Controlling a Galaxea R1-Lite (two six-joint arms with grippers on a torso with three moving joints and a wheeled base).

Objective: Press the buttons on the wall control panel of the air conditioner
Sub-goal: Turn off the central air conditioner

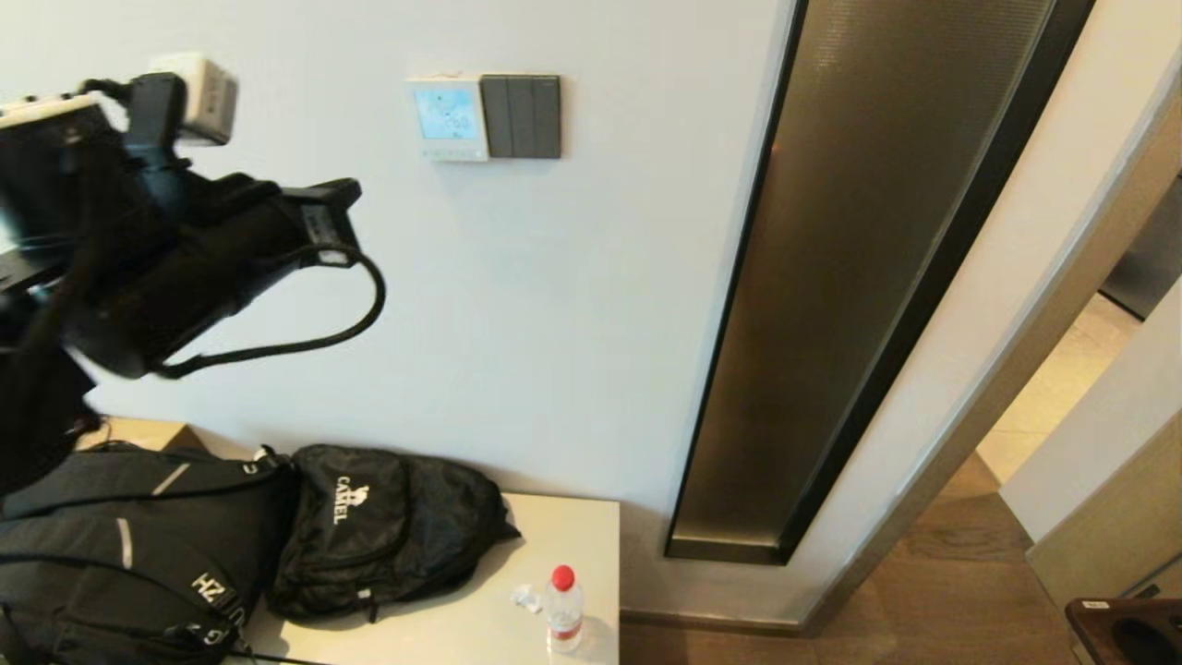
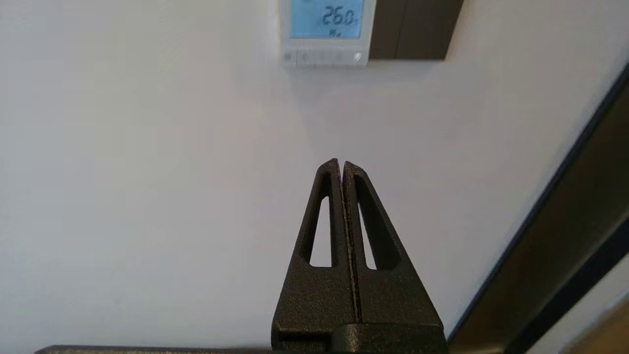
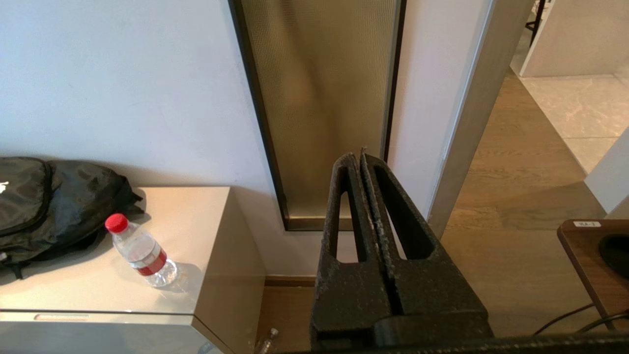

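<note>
The white air conditioner control panel (image 1: 449,118) hangs on the wall with a lit blue screen. In the left wrist view the panel (image 2: 327,32) reads 26.0, with a row of small buttons (image 2: 322,57) along its lower edge. My left gripper (image 1: 332,217) is raised at the left, lower than the panel and to its left. In the left wrist view the left gripper (image 2: 341,162) is shut and empty, pointing at bare wall short of the panel. My right gripper (image 3: 357,156) is shut and empty, held low, and is out of the head view.
A dark grey switch plate (image 1: 523,116) adjoins the panel's right side. A tall bronze wall panel (image 1: 859,277) stands to the right, with a doorway beyond it. Below, a beige cabinet (image 1: 568,526) carries two black backpacks (image 1: 388,531) and a red-capped water bottle (image 1: 563,610).
</note>
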